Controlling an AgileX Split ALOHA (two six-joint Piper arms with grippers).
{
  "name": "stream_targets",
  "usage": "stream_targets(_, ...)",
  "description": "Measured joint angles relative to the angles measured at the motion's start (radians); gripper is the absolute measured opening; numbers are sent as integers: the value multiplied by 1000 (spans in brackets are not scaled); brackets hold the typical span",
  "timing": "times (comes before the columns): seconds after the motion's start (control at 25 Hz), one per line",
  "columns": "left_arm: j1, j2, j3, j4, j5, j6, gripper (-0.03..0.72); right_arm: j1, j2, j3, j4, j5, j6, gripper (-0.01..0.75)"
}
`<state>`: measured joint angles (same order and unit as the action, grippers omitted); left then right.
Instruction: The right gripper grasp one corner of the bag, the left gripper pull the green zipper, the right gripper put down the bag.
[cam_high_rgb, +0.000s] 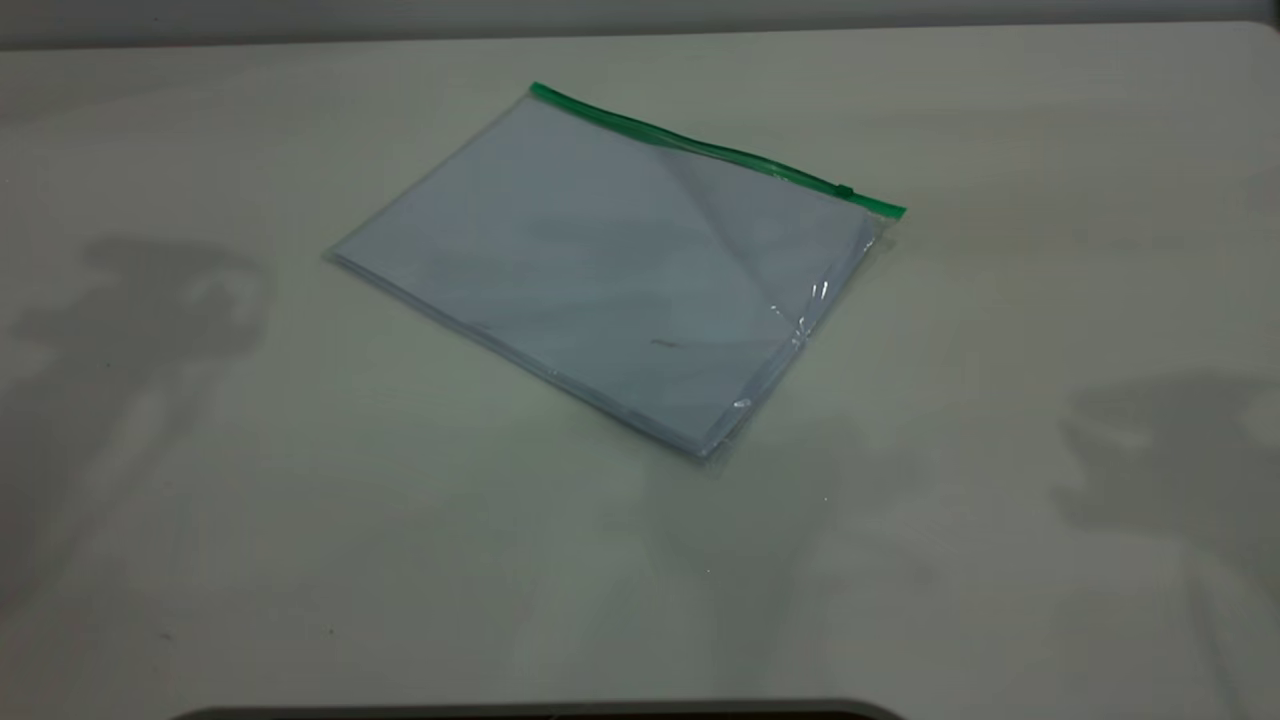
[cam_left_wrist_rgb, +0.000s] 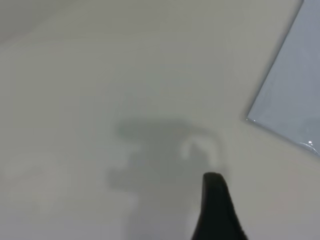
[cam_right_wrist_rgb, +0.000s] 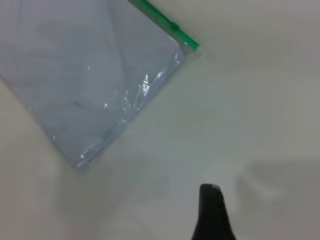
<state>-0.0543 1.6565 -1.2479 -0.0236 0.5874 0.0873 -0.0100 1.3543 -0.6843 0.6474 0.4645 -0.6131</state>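
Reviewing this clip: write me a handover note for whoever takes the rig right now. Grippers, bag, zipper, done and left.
Left gripper: above bare table, off the bag's left corner, holding nothing; only one jaw shows, so open or shut is unclear.
Right gripper: above bare table, off the bag's right side, holding nothing; same limit.
The bag lies flat mid-table, untouched. The green zipper runs along its far edge, with the slider near the right end.
Done: nothing.
Left: right grasps a corner, left pulls the zipper, right sets the bag down.

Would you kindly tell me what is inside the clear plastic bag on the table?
Inside the flat clear plastic bag lie pale bluish-white sheets, stacked. How many, or anything beneath them, is hidden. The thin green zipper runs along its far edge.
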Motion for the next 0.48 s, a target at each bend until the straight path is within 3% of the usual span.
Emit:
stream_targets(0.28,0,161,-94,-11,3,4,575,0,306,-102,273,-26,-308,579)
stream_targets(0.48,-20,244,-104,-13,15,4,575,0,516,-210,432,33,-515,579)
